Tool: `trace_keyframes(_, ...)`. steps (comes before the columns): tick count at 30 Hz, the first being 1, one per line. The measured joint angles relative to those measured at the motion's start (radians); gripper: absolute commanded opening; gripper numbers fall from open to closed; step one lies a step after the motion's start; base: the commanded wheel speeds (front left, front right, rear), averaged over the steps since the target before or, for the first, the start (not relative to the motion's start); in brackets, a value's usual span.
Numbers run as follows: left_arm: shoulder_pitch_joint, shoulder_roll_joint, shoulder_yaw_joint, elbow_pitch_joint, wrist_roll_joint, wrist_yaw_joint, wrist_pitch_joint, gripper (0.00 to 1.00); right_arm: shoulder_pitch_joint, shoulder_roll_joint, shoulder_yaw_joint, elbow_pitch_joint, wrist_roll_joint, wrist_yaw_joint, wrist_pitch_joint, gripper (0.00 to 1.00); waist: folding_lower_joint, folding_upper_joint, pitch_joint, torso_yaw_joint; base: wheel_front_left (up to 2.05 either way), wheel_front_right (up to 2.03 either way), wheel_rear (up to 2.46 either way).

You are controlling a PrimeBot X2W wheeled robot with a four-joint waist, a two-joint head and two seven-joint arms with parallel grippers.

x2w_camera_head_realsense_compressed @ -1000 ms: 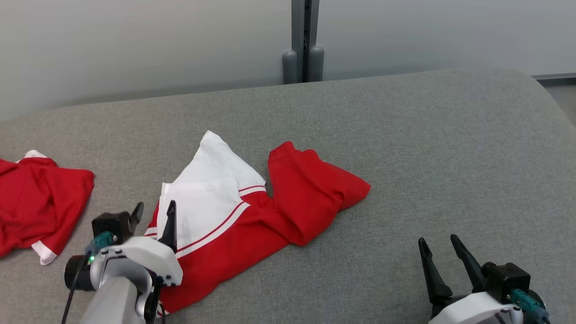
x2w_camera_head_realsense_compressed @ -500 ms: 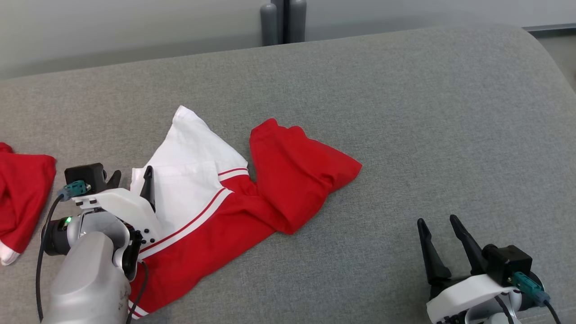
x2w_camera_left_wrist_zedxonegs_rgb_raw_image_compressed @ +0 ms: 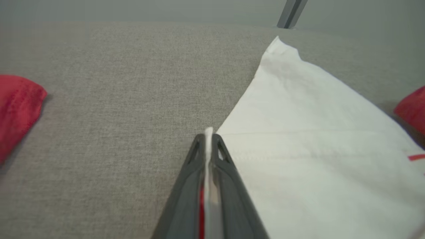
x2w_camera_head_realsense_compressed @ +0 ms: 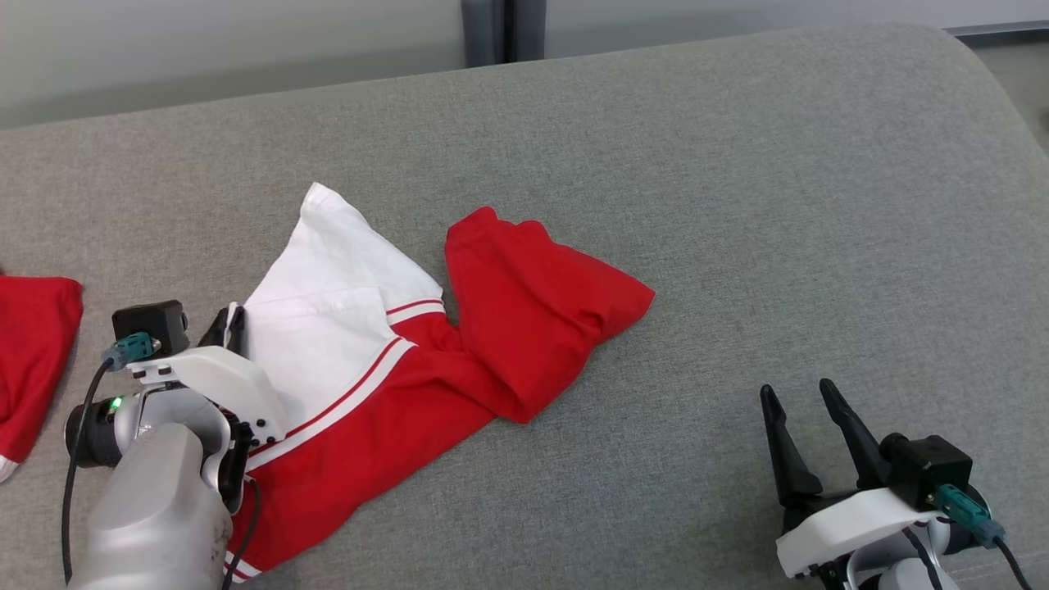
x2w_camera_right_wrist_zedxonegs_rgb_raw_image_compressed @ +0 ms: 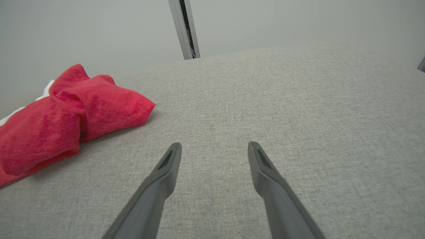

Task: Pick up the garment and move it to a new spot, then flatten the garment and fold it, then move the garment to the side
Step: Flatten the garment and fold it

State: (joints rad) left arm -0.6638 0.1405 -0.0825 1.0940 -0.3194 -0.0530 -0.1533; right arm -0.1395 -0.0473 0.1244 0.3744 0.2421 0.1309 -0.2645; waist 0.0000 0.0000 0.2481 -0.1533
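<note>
Upholstery [x2w_camera_head_realsense_compressed: 737, 205] of grey weave is backed by a pale wall [x2w_camera_head_realsense_compressed: 205, 49] and dark post [x2w_camera_head_realsense_compressed: 501, 29], and left of its middle a crumpled red-and-white garment [x2w_camera_head_realsense_compressed: 508, 328] is laid, its white edge pinched by the left gripper [x2w_camera_left_wrist_zedxonegs_rgb_raw_image_compressed: 208, 141], the right gripper [x2w_camera_head_realsense_compressed: 799, 397] held spread well apart, with what may be another red cloth [x2w_camera_head_realsense_compressed: 33, 344] at the left edge.

Red garment [x2w_camera_head_realsense_compressed: 533, 328] with white panel, thin red-and-white stripes — grey woven surface [x2w_camera_head_realsense_compressed: 778, 205] — second red cloth [x2w_camera_head_realsense_compressed: 33, 352], perhaps white-cuffed.
</note>
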Motion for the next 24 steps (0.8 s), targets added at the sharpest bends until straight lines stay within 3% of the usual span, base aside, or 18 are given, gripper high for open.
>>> trace_keyframes(1,-0.001,0.001,-0.004,0.002,0.001,0.0,-0.013,0.0,0.0,0.0,-0.001,0.0,0.0,0.0,0.0,1.0,0.0,0.0,0.001,0.001,0.0,0.0,0.0)
trace_keyframes(7,-0.015,-0.007,-0.024,-0.003,0.007,-0.009,-0.066,0.0,0.0,0.0,-0.008,0.01,0.003,0.0,0.0,1.0,0.0,0.0,-0.017,0.009,0.0,0.0,0.0)
trace_keyframes(12,0.011,-0.043,-0.057,-0.133,0.029,-0.024,-0.107,0.0,0.03,0.0,-0.019,0.021,0.007,0.0,0.0,1.0,0.0,0.0,-0.081,0.031,0.0,0.0,0.0)
trace_keyframes(18,0.185,-0.077,-0.147,-0.342,0.076,-0.044,-0.11,0.0,0.06,0.0,-0.021,0.03,0.009,0.0,0.0,1.0,0.0,0.0,-0.169,0.063,0.0,0.0,0.0)
trace_keyframes(24,0.374,-0.089,-0.237,-0.428,0.066,-0.047,-0.107,0.0,0.1,0.0,-0.025,0.037,0.009,0.0,0.0,1.0,0.0,0.0,-0.244,0.105,0.0,0.0,0.0)
